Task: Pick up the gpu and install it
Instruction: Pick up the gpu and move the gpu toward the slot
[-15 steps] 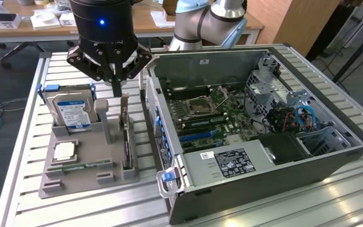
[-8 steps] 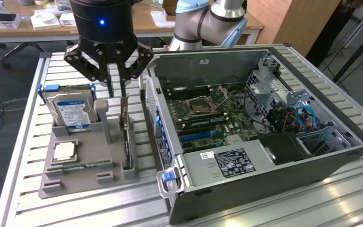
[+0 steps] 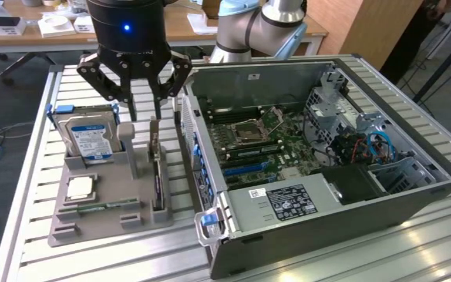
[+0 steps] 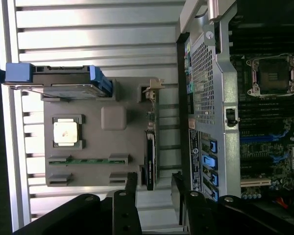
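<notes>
Exterior view, thin black gpu [image 3: 158, 182], spread fingers [image 3: 131, 106]

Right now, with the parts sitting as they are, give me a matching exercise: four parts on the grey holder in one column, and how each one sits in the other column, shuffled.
Things:
1. gpu
2. hard drive
3. processor chip
4. memory stick

How each sits:
A. flat in a square recess
B. green, lying in a low slot
C. upright, showing a blue label
D. on edge in the slot nearest the computer case

Pairs: 1-D, 2-C, 3-A, 4-B
</notes>
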You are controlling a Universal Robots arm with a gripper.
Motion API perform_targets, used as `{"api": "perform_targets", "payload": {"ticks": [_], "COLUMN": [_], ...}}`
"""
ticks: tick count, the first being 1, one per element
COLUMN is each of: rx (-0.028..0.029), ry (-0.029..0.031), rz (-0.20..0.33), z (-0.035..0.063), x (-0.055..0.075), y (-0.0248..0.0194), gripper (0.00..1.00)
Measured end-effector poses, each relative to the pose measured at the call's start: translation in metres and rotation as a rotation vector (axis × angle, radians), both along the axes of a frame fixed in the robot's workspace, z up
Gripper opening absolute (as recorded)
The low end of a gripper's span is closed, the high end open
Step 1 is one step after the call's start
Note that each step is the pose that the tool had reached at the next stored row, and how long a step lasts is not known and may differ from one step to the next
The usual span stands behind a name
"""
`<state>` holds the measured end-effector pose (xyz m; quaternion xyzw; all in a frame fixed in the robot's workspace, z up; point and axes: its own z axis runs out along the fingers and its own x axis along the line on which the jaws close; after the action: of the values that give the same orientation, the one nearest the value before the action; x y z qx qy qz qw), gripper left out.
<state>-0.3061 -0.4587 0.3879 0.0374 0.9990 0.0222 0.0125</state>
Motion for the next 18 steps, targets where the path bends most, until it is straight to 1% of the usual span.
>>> {"api": "perform_targets", "payload": {"ticks": [18], "rx": [-0.0001], "ry": [0.0001], "rz": [0.0], "z": [-0.0312], "x": [0.0], "y": [0.0], "gripper": [0.41]}}
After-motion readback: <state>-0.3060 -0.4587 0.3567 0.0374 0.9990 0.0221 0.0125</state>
